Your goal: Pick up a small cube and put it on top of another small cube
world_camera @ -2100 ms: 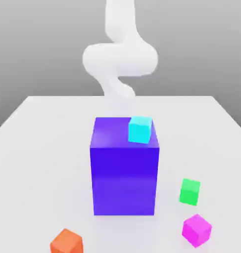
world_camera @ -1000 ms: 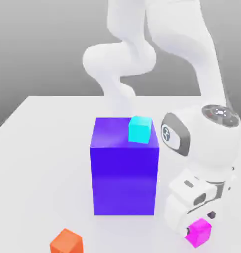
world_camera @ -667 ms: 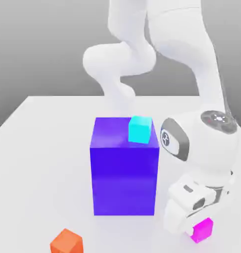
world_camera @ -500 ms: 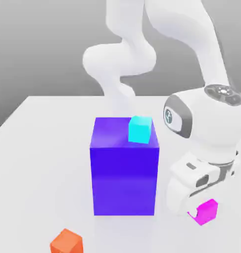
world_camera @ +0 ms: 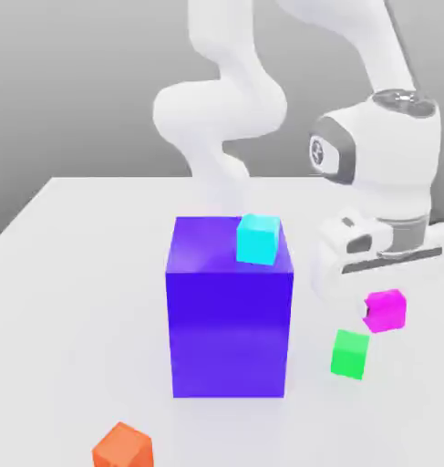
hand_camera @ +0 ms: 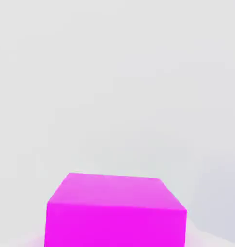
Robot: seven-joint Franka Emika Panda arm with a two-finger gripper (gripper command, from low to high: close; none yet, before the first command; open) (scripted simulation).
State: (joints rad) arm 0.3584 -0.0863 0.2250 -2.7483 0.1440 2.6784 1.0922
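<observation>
In your exterior view, the gripper (world_camera: 382, 296) at right of center hangs above the table (world_camera: 79, 274), closed on the magenta cube (world_camera: 387, 310); the green cube (world_camera: 350, 354) sits just below. In your hand view, the magenta cube (hand_camera: 114, 212) sits at bottom center.

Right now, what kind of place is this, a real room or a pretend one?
Probably a pretend one: a computer-simulated test scene. The white table is plain and featureless, the backdrop is blank grey, and flat-coloured blocks like the big purple block, green cube and magenta cube look computer-drawn.
</observation>
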